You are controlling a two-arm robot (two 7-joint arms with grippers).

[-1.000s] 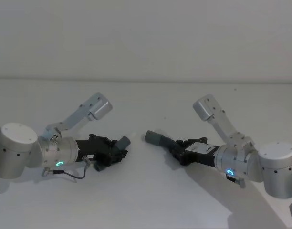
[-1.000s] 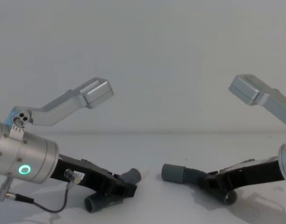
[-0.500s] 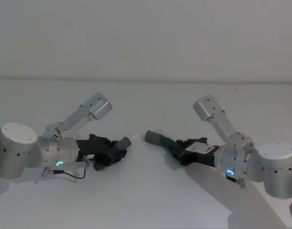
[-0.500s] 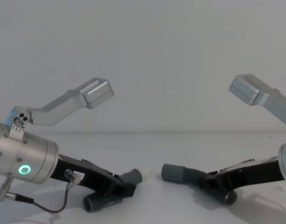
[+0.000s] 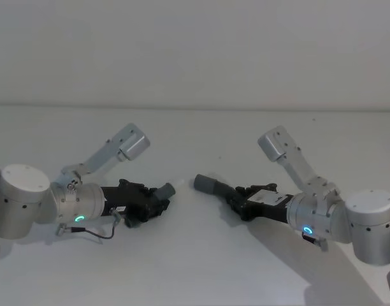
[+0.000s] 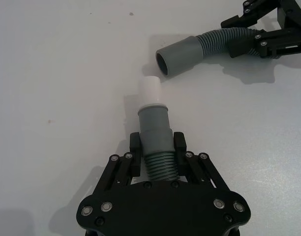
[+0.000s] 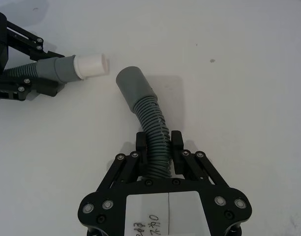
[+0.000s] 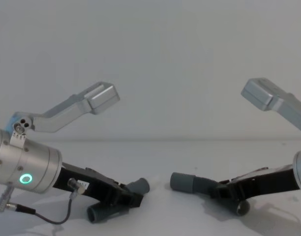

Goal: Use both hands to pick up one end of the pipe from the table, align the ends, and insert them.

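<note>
White desk (image 5: 195, 274) is seen beneath both arms, which are kept low near its middle; the straight pipe piece (image 6: 154, 129) is pinched at its ribs by the left pincer (image 6: 156, 147), so its white-tipped end (image 6: 150, 90) is left free; the curved piece (image 7: 151, 129) is clamped likewise by the right pincer (image 7: 159, 146), its cuff (image 7: 133, 84) exposed; both ends are held near but apart, not yet aligned, presumably ready for insertion.

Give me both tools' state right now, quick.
Left tool: closed, holding the straight hose piece by its ribbed section.
Right tool: closed, holding the curved hose piece by its ribbed section.
</note>
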